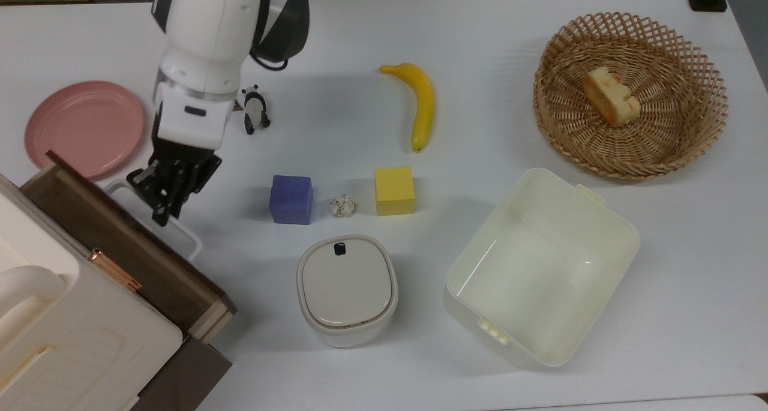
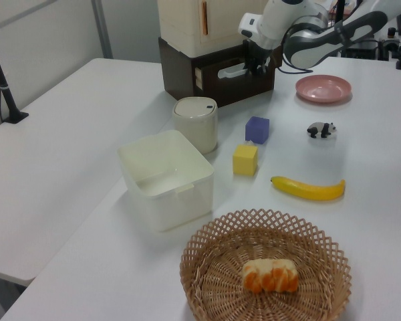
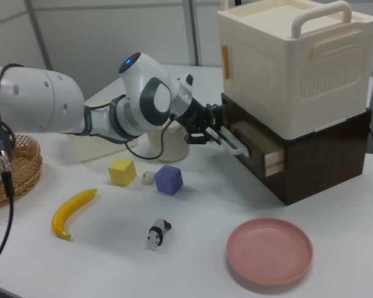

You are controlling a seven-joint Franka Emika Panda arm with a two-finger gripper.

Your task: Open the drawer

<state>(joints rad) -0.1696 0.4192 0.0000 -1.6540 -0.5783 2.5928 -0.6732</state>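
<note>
The drawer (image 1: 150,260), dark brown front with pale wood sides, stands partly pulled out of the brown cabinet at the top view's lower left. Its white loop handle (image 1: 189,240) points toward the table's middle. My gripper (image 1: 162,202) hangs from the white arm and is shut on the handle's near end. In the left view the gripper (image 2: 259,65) sits at the right end of the handle (image 2: 232,70), on the drawer (image 2: 228,81). In the right view the drawer (image 3: 258,149) juts out under the cream box, with the gripper (image 3: 213,133) on its handle (image 3: 235,146).
A purple cube (image 1: 291,199), a paper ball (image 1: 342,205) and a yellow cube (image 1: 394,190) line up right of the gripper. Nearby stand a lidded trash can (image 1: 347,288), a cream tub (image 1: 576,216), a panda toy (image 1: 256,109) and a pink plate (image 1: 84,126). Farther off are a banana (image 1: 420,102) and a basket (image 1: 600,166).
</note>
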